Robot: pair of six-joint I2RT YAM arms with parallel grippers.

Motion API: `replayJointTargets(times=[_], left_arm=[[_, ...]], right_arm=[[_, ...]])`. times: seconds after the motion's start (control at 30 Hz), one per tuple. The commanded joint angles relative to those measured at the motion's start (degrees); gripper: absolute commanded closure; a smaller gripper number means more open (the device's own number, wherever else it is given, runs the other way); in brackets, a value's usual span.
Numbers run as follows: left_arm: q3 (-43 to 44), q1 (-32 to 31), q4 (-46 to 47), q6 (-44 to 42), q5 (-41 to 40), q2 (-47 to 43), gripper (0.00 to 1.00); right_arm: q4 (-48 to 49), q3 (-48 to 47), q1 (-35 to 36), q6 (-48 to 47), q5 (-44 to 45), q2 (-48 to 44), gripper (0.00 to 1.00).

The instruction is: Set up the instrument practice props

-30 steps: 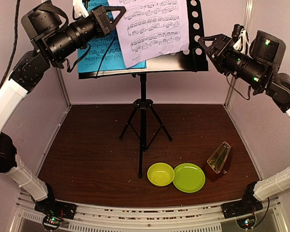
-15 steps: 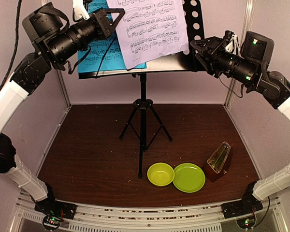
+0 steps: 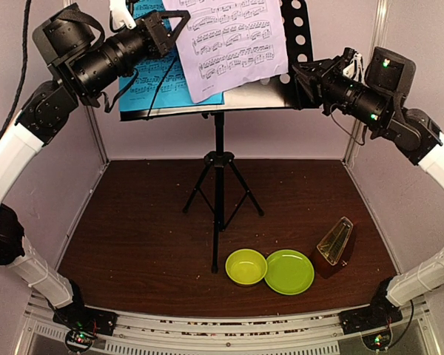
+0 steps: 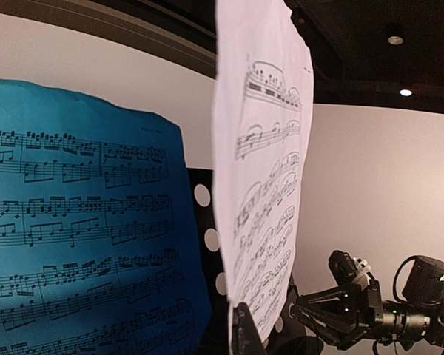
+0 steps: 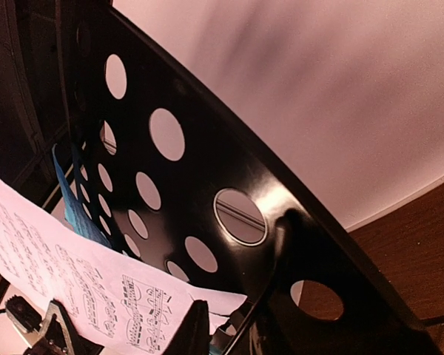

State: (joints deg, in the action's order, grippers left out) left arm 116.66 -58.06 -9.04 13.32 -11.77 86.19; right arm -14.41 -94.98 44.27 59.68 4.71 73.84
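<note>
Free table point(image 3: 133, 237) left of stand legs point(image 3: 218, 194)

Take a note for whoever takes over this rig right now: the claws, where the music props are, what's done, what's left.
Left claw: raised at the lilac sheet, at its left edge, apparently shut on it.
Right claw: at the right edge of the stand; grip unclear.
Stand: upright at the back of the table.
Cyan sheet: on the stand's left half. The lilac sheet hangs crooked, overlapping it.
Metronome: on the table, front right, beside the plate and bowl.
Done: stand up, cyan sheet placed.
Left: square and release the lilac sheet; probably position the metronome.
</note>
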Motion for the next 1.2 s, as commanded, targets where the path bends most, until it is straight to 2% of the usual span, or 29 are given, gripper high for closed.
replayJointTargets(times=[0.0,0.2,0.73,1.17], left_arm=[[0.03,0.06,2.97,-1.31,-0.68,-0.94,1.00],[0.53,0.14,2.92,-3.16,-1.52,-0.31,1.00],[5.75,0.09,1.10,-8.11,-4.48,4.41,1.00],[16.03,0.23,-5.25,-15.25,5.11,12.37,1.00]], right_arm=[[1.85,-0.37,-0.42,-0.37,-1.02,0.29,0.84],[1.98,0.25,-0.41,-3.55,-0.54,-0.65,1.00],[2.88,-0.56,-0.41,-20.76,-4.53,-0.25,1.00],[9.18,2.78,-0.41,-26.15,-11.27,-1.64,1.00]])
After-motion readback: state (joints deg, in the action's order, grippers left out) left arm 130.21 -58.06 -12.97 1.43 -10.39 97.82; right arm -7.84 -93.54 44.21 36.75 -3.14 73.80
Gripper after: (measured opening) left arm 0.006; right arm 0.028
